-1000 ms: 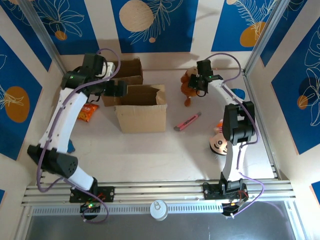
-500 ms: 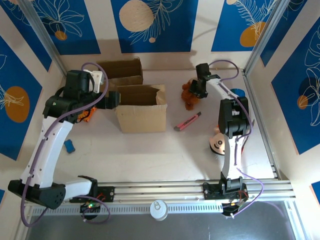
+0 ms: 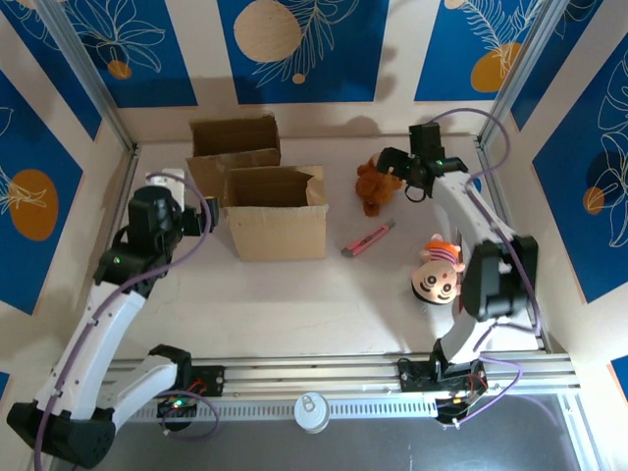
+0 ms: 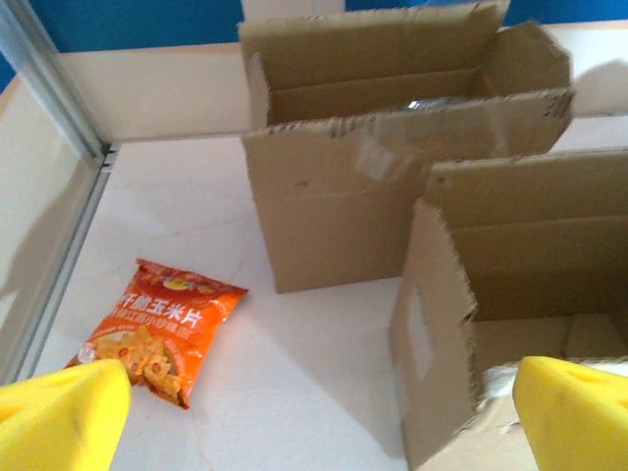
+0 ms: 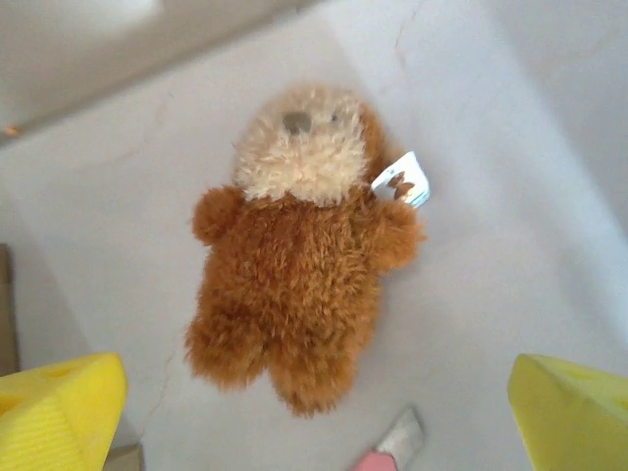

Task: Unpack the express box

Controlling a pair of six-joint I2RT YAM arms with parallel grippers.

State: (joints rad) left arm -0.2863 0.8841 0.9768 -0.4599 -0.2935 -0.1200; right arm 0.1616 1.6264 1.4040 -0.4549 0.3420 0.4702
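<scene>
Top external, arms: the left gripper [image 3: 204, 218] is level with the open express box [image 3: 277, 224], fingers spread. The right gripper [image 3: 392, 165] hangs beside the teddy bear [image 3: 371, 186], jaws wide.
Top external, setting: a pale table [image 3: 294, 294] sits between blue floral panels [image 3: 147, 49]. A pink knife [image 3: 368, 238] lies between box and doll [image 3: 439, 277].
Left wrist: yellow fingers are apart. A snack bag [image 4: 162, 329] lies left of two open boxes.
Right wrist: the bear lies face-up, clear of the spread pads.
</scene>
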